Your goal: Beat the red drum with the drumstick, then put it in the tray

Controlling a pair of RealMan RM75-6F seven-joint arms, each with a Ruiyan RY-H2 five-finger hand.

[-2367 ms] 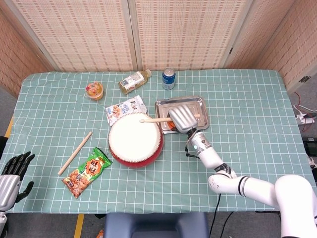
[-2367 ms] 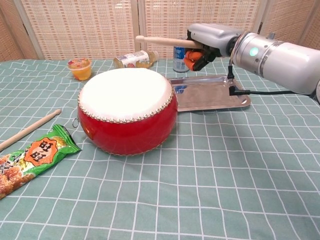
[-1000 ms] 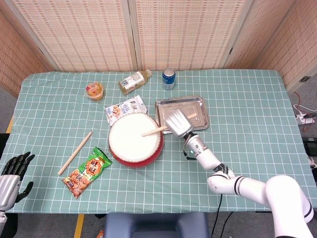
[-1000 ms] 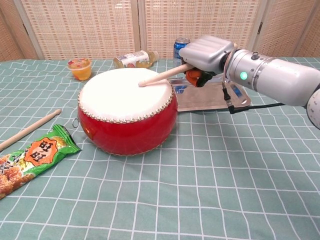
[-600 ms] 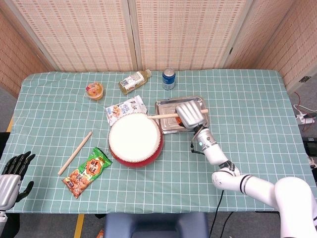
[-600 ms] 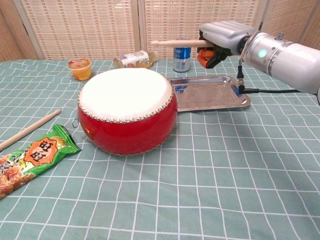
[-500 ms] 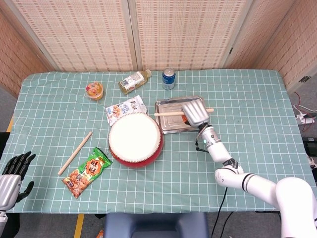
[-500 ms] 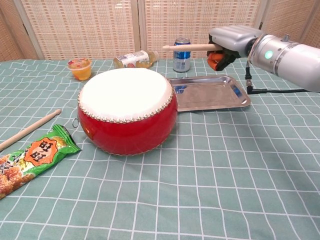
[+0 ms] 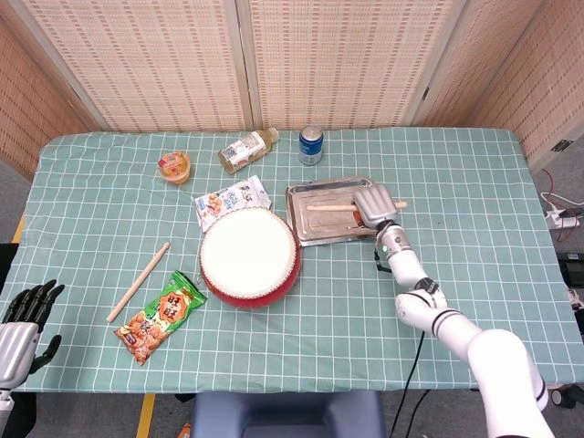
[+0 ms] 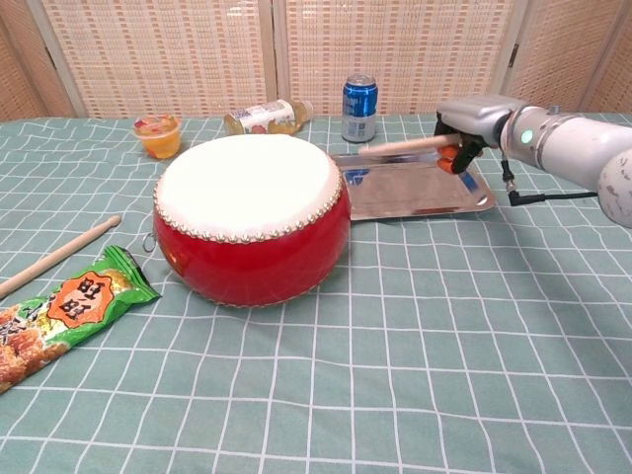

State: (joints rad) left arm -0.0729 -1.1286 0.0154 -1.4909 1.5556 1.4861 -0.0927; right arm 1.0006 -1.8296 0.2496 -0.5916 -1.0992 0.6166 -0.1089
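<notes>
The red drum (image 9: pixel 248 256) (image 10: pixel 252 217) with its white skin stands left of the metal tray (image 9: pixel 310 230) (image 10: pixel 410 197). My right hand (image 9: pixel 376 206) (image 10: pixel 467 119) grips a wooden drumstick (image 9: pixel 332 206) (image 10: pixel 400 146) low over the tray's right half, the stick pointing left and lying almost level. Whether the tip touches the tray I cannot tell. A second drumstick (image 9: pixel 139 281) (image 10: pixel 59 255) lies on the cloth left of the drum. My left hand (image 9: pixel 20 321) hangs at the lower left corner, off the table, fingers apart and holding nothing.
A snack bag (image 9: pixel 160 317) (image 10: pixel 54 314) lies by the loose stick. A white packet (image 9: pixel 231 201) sits behind the drum. A blue can (image 9: pixel 311 145) (image 10: pixel 359 95), a lying bottle (image 9: pixel 247 149) (image 10: pixel 265 117) and a jelly cup (image 9: pixel 173 166) (image 10: pixel 159 135) line the far side.
My right hand struck the drum skin a second ago, lifted, then carried the drumstick right and down to just above the tray. The left hand stayed still.
</notes>
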